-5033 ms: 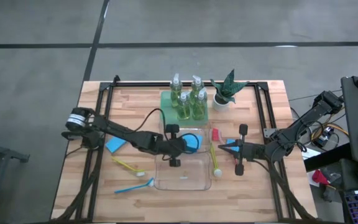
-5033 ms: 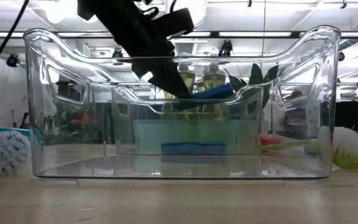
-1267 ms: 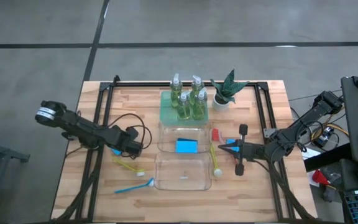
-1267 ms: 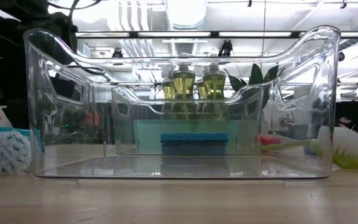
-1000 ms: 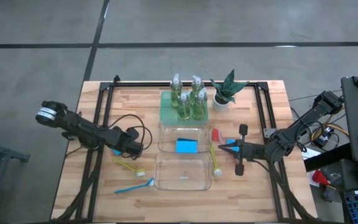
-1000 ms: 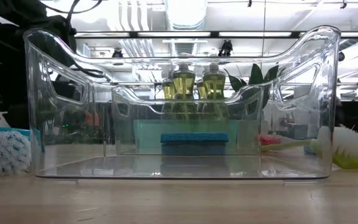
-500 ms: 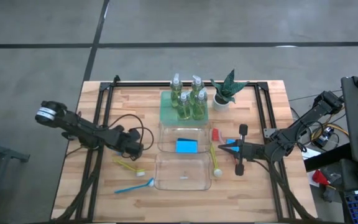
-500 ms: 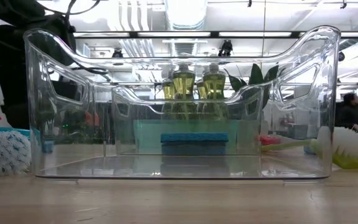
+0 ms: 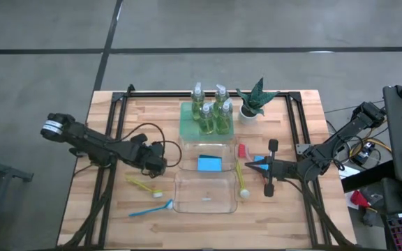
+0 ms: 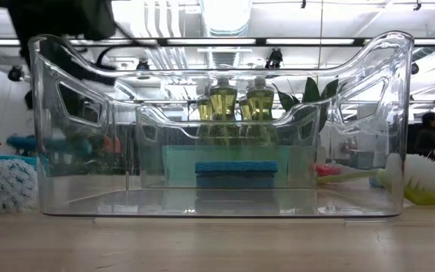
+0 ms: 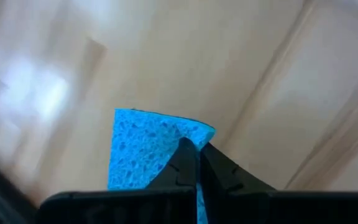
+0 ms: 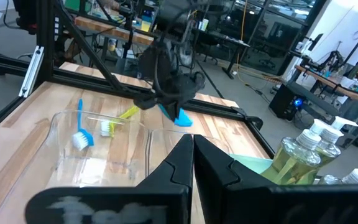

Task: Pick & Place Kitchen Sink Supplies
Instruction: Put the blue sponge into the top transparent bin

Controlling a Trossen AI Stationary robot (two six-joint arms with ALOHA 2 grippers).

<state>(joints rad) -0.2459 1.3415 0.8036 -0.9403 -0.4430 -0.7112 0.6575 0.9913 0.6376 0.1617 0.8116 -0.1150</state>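
Note:
My left gripper (image 9: 160, 163) hangs over the table's left half, shut on a flat blue sponge (image 11: 145, 149), which the right wrist view shows below the fingers (image 12: 180, 117). A second blue sponge (image 9: 209, 163) lies flat in the far clear bin (image 9: 187, 148). Several pump bottles (image 9: 211, 115) stand on the green tray (image 9: 185, 118). A yellow brush (image 9: 145, 186) and a blue brush (image 9: 152, 208) lie left of the near bin (image 9: 204, 201). A yellow-green brush (image 9: 241, 181) lies to its right. My right gripper (image 9: 248, 165) waits shut, right of the bins. My left gripper pinches the blue sponge between its two fingers, near one corner (image 11: 166, 149). The fingers come slanting down from the table's left. The sponge is lifted clear of the wood and hangs below the fingertips (image 12: 169, 102).
A small potted plant (image 9: 253, 101) stands beside the tray at the far edge. A red item (image 9: 242, 149) and a blue piece (image 9: 260, 160) lie under my right arm. In the low view, white brush heads (image 10: 2, 185) (image 10: 414, 175) flank the near bin (image 10: 217, 204).
My left gripper has risen and shifted a little toward the bins, rolling at the wrist. The blue sponge that lay on the table at the left has come up with it, off the wood.

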